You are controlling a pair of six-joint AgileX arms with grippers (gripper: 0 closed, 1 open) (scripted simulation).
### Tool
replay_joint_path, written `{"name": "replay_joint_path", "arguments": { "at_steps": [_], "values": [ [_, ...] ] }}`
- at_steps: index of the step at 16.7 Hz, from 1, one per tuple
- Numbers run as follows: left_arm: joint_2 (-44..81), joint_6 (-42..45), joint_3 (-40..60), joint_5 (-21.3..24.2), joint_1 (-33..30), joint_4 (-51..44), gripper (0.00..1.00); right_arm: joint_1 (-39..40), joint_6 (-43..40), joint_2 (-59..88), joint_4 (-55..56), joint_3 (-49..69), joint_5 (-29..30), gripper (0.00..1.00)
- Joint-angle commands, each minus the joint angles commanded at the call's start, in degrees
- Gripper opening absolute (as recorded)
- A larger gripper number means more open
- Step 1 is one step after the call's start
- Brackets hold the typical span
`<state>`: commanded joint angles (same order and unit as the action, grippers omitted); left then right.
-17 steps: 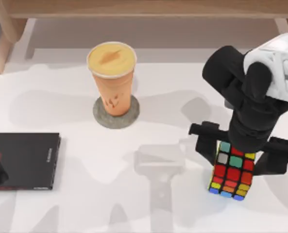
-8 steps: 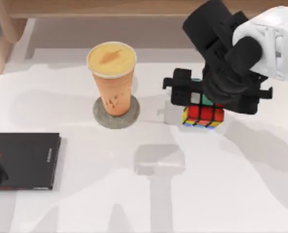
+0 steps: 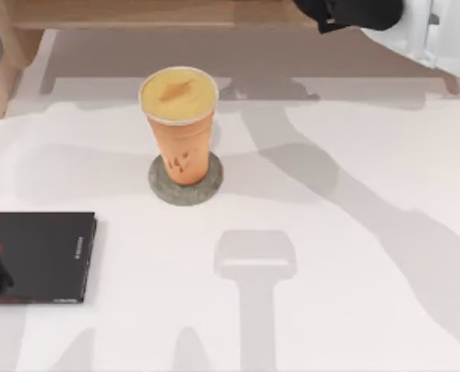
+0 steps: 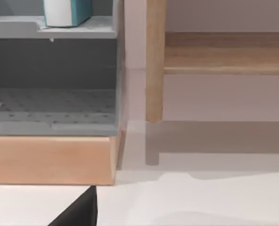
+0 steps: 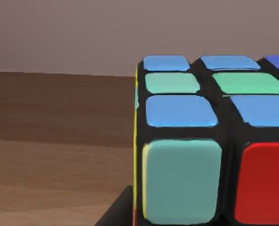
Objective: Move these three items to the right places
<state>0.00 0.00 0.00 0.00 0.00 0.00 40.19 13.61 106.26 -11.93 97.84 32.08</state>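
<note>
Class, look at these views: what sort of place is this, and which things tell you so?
Probably a desk or study corner: a white table with a wooden shelf behind it, a drink cup on a coaster, a black book and a Rubik's cube.

One orange drink cup [image 3: 178, 124] stands on one round grey coaster [image 3: 185, 184]. One flat black book [image 3: 39, 256] lies on the desk [image 3: 354, 256]. One Rubik's cube [image 5: 210, 141] appears in the right wrist view. One light-blue book [image 4: 66, 12] sits on a grey shelf [image 4: 50, 33] in the left wrist view.
</note>
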Motion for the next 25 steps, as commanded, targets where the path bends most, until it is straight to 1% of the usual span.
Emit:
{"name": "replay_joint_path", "arguments": {
  "at_steps": [2, 4, 7, 12, 15, 17, 20, 22, 25],
  "values": [
    [0.0, 0.0, 0.0, 0.0, 0.0, 0.0, 1.0, 0.4, -6.0, 0.4, 7.0, 3.4, 4.5, 0.0],
    [0.0, 0.0, 0.0, 0.0, 0.0, 0.0, 1.0, 0.2, -10.2, 1.1, 11.6, 5.9, 7.7, 0.0],
    [0.0, 0.0, 0.0, 0.0, 0.0, 0.0, 1.0, 0.0, -12.4, 2.0, 14.1, 7.6, 9.8, 0.0],
    [0.0, 0.0, 0.0, 0.0, 0.0, 0.0, 1.0, 0.0, -12.3, 1.6, 14.2, 7.5, 9.5, 0.0],
    [0.0, 0.0, 0.0, 0.0, 0.0, 0.0, 1.0, -1.8, -13.0, 2.2, 16.2, 11.5, 6.9, 0.0],
    [0.0, 0.0, 0.0, 0.0, 0.0, 0.0, 1.0, -3.1, -13.4, 4.8, 17.5, 17.0, 4.4, 0.0],
    [0.0, 0.0, 0.0, 0.0, 0.0, 0.0, 1.0, -5.0, -13.8, 11.4, 16.1, 29.2, 1.4, 0.0],
    [0.0, 0.0, 0.0, 0.0, 0.0, 0.0, 1.0, -5.9, -13.7, 16.2, 12.4, 36.5, 0.3, 0.0],
    [0.0, 0.0, 0.0, 0.0, 0.0, 0.0, 1.0, -7.4, -13.3, 22.7, 4.9, 43.1, 0.6, 0.0]
  ]
}}
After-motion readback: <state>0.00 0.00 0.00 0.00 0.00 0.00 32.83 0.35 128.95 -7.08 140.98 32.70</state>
